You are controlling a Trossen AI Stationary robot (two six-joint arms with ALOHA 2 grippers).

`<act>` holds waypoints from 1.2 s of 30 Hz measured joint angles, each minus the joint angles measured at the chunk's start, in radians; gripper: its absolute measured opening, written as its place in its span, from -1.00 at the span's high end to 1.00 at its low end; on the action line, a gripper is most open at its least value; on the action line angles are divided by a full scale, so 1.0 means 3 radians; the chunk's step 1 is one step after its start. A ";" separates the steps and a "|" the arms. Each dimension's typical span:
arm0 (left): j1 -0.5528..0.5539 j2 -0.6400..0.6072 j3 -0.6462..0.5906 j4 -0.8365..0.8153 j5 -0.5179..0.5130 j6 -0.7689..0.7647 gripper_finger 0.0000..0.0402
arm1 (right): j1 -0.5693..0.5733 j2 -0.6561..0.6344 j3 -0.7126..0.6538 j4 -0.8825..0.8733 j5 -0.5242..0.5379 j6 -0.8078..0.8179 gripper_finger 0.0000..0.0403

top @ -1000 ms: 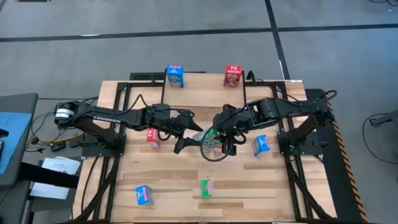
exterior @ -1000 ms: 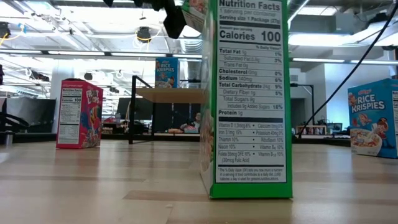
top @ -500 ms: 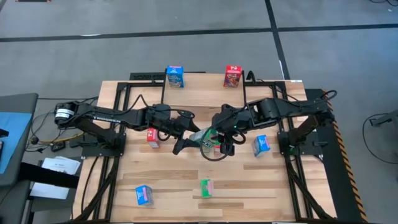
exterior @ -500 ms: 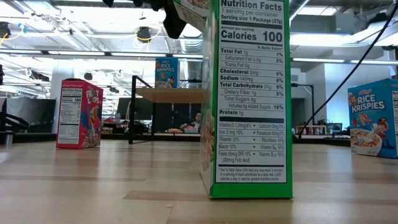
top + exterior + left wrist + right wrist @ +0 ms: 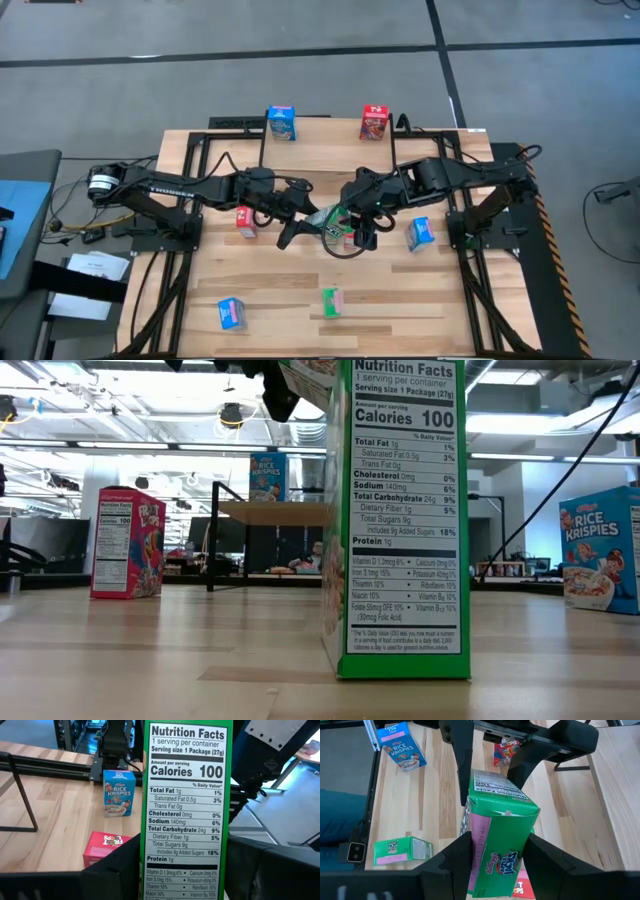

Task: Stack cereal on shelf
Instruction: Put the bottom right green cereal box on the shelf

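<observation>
Green cereal box (image 5: pixel 500 837) hangs above mid-table, clamped in the right gripper (image 5: pixel 495 865) while the left gripper (image 5: pixel 300 222) fingers close on its far end, seemingly for a handover toward the shelf (image 5: pixel 325 135) beyond.

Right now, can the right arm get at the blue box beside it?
Probably not yet. The right gripper is shut on the tilted green box, with the left gripper at its other end. The blue box stands close by, nothing between.
</observation>
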 joint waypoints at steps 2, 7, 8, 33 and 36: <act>0.0000 0.0000 0.0000 0.0000 -0.0001 0.0000 0.06 | 0.0000 0.0000 0.0000 -0.0001 0.0000 0.0003 0.07; 0.0000 -0.0001 0.0000 0.0000 0.0000 -0.0001 0.06 | 0.0000 0.0000 0.0000 -0.0001 0.0000 0.0029 0.07; 0.0000 -0.0001 0.0000 0.0000 -0.0001 -0.0001 0.06 | 0.0000 0.0000 0.0000 -0.0001 0.0000 0.0029 0.07; 0.0000 -0.0004 0.0000 -0.0003 -0.0089 0.0127 0.06 | -0.0050 -0.0071 -0.0002 -0.0079 -0.0100 0.0023 -0.37; -0.0001 -0.0005 0.0000 -0.0001 -0.0334 0.0217 0.06 | -0.0065 -0.0159 0.0044 -0.0152 -0.0098 0.0026 -0.37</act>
